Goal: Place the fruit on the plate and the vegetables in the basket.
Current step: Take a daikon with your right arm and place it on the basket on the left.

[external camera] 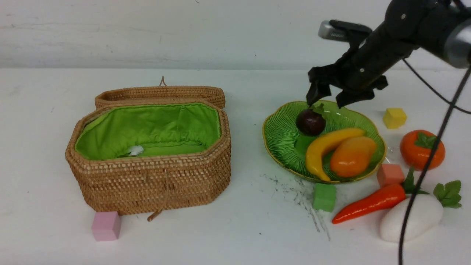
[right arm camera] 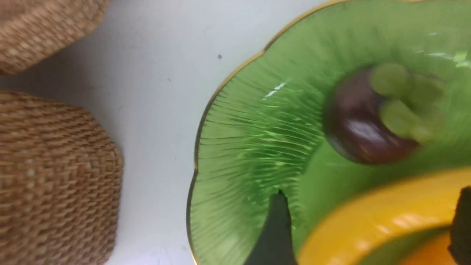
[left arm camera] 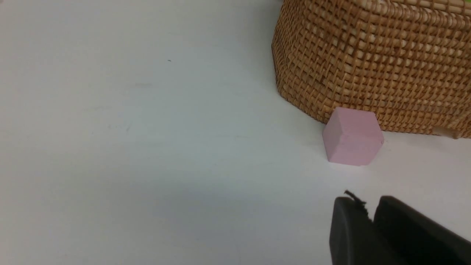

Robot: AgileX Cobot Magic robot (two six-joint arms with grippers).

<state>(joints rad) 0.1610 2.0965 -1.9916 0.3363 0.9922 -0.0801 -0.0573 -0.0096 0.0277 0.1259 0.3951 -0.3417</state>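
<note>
The green plate point(external camera: 283, 136) holds the dark purple mangosteen point(external camera: 310, 121), the yellow banana point(external camera: 327, 147) and the orange mango point(external camera: 352, 156). My right gripper point(external camera: 327, 99) hangs open just above the mangosteen with nothing in it. In the right wrist view the gripper point(right arm camera: 369, 209) points toward the mangosteen point(right arm camera: 368, 117), lying free on the plate point(right arm camera: 257, 129). The persimmon point(external camera: 422, 149), carrot point(external camera: 371, 204) and white radish point(external camera: 412, 219) lie on the table to the plate's right. The wicker basket point(external camera: 147, 184) stands open at left. My left gripper point(left arm camera: 369, 204) is slightly open and empty.
Small cubes are scattered about: yellow point(external camera: 394, 117), salmon point(external camera: 390, 175), green point(external camera: 324, 197) and pink point(external camera: 106, 225), the last by the basket's front corner point(left arm camera: 352, 136). The basket lid point(external camera: 162, 95) lies open behind it. A black cable point(external camera: 423, 173) hangs over the radish.
</note>
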